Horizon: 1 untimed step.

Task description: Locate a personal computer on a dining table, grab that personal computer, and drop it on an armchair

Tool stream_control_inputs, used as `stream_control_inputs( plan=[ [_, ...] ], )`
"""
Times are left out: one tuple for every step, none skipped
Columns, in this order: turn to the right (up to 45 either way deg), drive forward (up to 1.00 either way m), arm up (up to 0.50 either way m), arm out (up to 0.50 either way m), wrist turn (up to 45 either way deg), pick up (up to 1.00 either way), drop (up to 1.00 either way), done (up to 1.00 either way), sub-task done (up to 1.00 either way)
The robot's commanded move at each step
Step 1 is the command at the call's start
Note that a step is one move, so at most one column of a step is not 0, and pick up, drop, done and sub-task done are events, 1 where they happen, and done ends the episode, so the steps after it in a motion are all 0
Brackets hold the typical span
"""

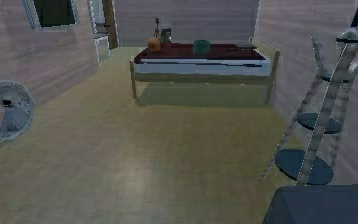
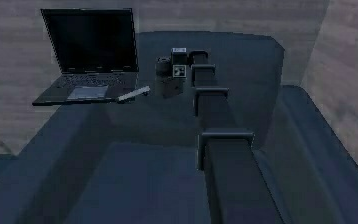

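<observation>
An open black laptop (image 2: pixel 87 62) is held up over a dark blue armchair (image 2: pixel 137 160), toward the arm side view's upper left, with its screen upright. My arm (image 2: pixel 222 130) reaches out over the chair. The gripper (image 2: pixel 159 82) sits just right of the laptop's keyboard, and one thin pale finger (image 2: pixel 134 94) lies by the laptop's near corner. The gripper holds the laptop. A corner of the armchair (image 1: pixel 322 205) also shows at the forward view's bottom right.
A low bed (image 1: pixel 202 65) with a dark red cover stands ahead, with a teal bowl (image 1: pixel 201 45) and bottles (image 1: pixel 157 38) on it. A tiered stand (image 1: pixel 317 120) leans at the right, and a round white fan (image 1: pixel 7 108) sits at the left. Open floor lies between.
</observation>
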Motion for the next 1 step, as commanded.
stream_control_inputs(
  plan=[
    [0.0, 0.0, 0.0, 0.0, 0.0, 0.0, 1.0, 0.0, 0.0]
  ],
)
